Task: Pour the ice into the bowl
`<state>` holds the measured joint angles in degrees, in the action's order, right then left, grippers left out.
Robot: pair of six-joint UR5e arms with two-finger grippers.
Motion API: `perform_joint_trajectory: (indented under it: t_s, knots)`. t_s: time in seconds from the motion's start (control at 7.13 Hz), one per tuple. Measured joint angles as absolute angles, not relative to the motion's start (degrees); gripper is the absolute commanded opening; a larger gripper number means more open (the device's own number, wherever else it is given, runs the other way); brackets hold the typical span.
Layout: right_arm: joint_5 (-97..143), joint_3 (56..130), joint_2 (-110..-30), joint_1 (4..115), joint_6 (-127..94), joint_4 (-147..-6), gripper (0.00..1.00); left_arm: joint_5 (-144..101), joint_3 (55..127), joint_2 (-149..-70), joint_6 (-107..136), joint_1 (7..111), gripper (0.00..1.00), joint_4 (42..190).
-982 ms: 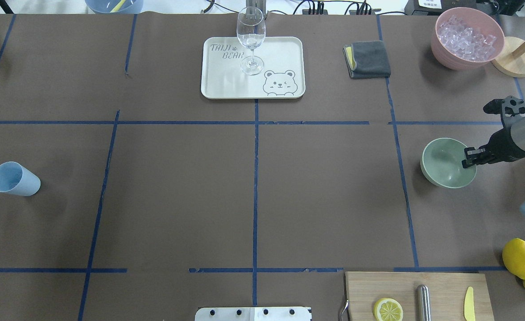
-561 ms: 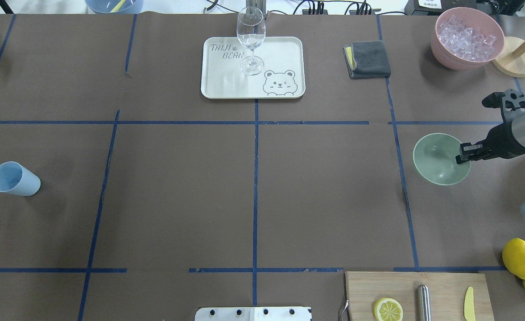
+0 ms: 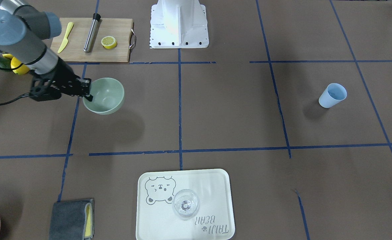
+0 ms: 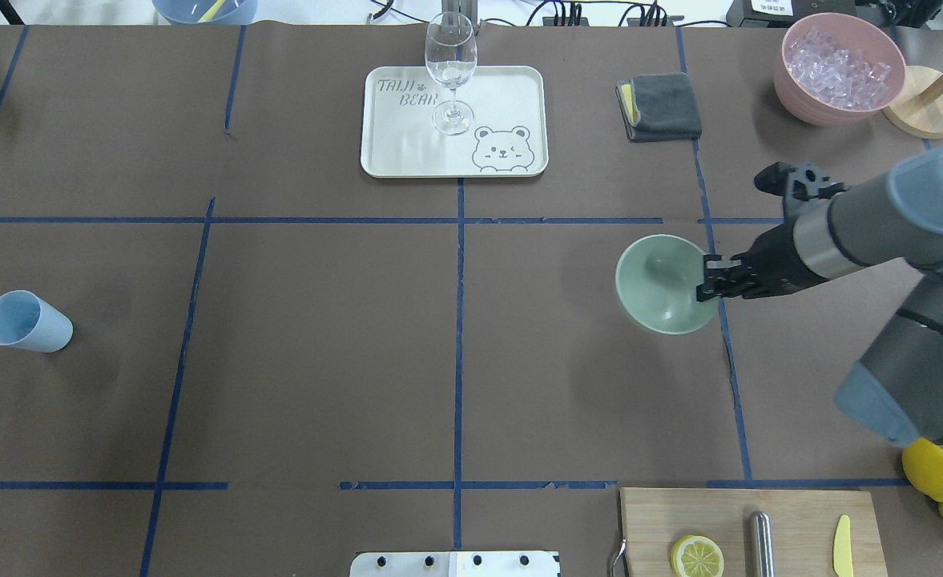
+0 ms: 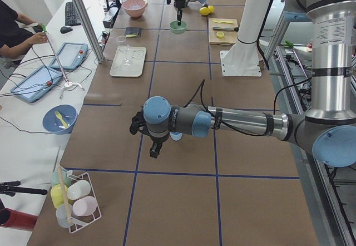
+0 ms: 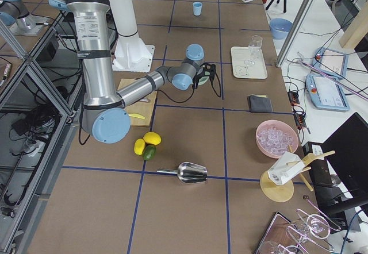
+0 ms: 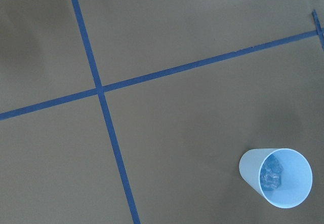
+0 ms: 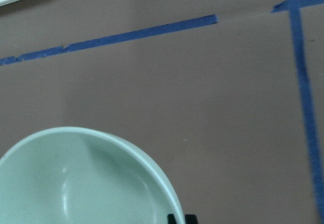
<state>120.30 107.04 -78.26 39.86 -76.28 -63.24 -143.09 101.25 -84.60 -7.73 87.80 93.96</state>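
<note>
Our right gripper (image 4: 707,280) pinches the bowl (image 4: 657,282) by its rim, seemingly lifted; next we set it near the ice (image 7: 271,175); the left gripper (image 5: 153,150) is empty, though whether open or closed we cannot read.

Silver tubes (image 4: 833,232), pale blue joint caps (image 4: 940,180), black end effector (image 4: 706,287)

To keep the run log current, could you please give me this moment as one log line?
right gripper: grips bowl rim | bowl: empty, raised | ice: in blue cup | left gripper: empty, open or closed unclear
</note>
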Motion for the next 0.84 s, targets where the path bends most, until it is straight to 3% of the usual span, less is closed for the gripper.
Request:
perform_joint_trajectory:
  t_s: [0.28,0.56,0.84]
  knots:
    - [110.15,103.54,-62.6,30.24,-87.19,-75.46,0.0,-143.12,101.47,-84.61,-7.79,87.8,1.0,94.23]
    - [103.65,93.47,-49.57,25.01,-95.09,-78.96,0.0,-143.09,101.73,-84.58,-7.6,87.8,1.0,96.07]
    - [101.1,87.63,-44.68,23.45,-97.79,-77.56,0.0,-143.09,101.77,-84.56,-7.49,87.8,1.0,96.69]
